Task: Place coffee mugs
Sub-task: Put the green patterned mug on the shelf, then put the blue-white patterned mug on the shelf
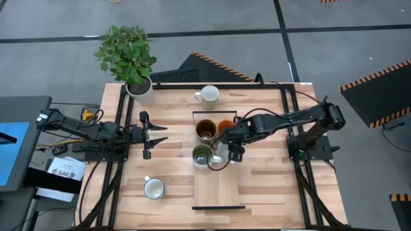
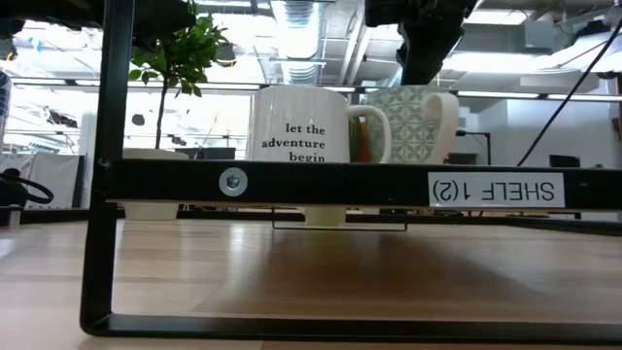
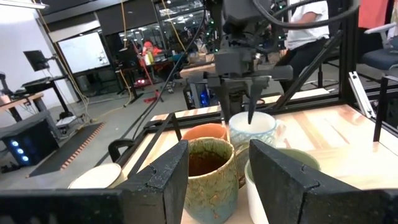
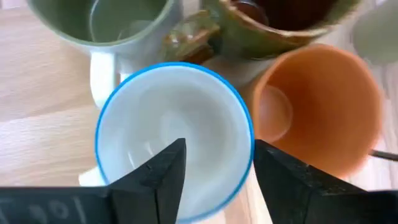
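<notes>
The right gripper (image 1: 235,154) hangs over the cluster of mugs on the shelf at the middle of the worktop (image 1: 173,128), its fingers parted and released above the blue-rimmed white mug (image 4: 174,134), which sits packed against the orange mug (image 4: 320,106), the brown mug (image 1: 205,129) and the green mug (image 1: 203,154). To finish this placement well, it probably ought to rise straight up, so neither finger catches the rim. The left gripper (image 1: 157,134) waits open at the left.
</notes>
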You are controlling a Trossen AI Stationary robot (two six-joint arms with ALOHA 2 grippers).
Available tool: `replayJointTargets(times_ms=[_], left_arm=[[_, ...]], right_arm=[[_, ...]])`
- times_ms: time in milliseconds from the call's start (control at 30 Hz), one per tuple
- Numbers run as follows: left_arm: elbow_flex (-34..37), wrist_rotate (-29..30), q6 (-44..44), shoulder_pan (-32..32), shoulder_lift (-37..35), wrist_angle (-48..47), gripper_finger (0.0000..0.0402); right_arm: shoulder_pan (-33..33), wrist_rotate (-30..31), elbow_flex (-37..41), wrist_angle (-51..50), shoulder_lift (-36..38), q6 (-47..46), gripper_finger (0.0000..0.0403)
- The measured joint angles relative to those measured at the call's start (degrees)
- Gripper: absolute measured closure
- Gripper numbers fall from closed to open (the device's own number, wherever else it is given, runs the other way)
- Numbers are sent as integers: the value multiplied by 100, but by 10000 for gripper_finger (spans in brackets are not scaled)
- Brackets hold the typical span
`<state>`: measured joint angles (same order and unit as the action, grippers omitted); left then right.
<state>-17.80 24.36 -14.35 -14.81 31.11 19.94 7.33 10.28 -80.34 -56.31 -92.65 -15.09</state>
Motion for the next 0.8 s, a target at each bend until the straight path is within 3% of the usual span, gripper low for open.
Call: replayJointTargets(times_ms=[433,600,800], left_arm=[[-2,2,0,0,0,-3,246],[-2,19,-2,2,-2,-100,246],[-2,33,-2,2,0,-164,246]], right_arm=[[-148,46,-32,-400,577,213,181],[-115,741,79,-634,1030,213,181],[-139,1434,1098,-470,2006,-107,181]])
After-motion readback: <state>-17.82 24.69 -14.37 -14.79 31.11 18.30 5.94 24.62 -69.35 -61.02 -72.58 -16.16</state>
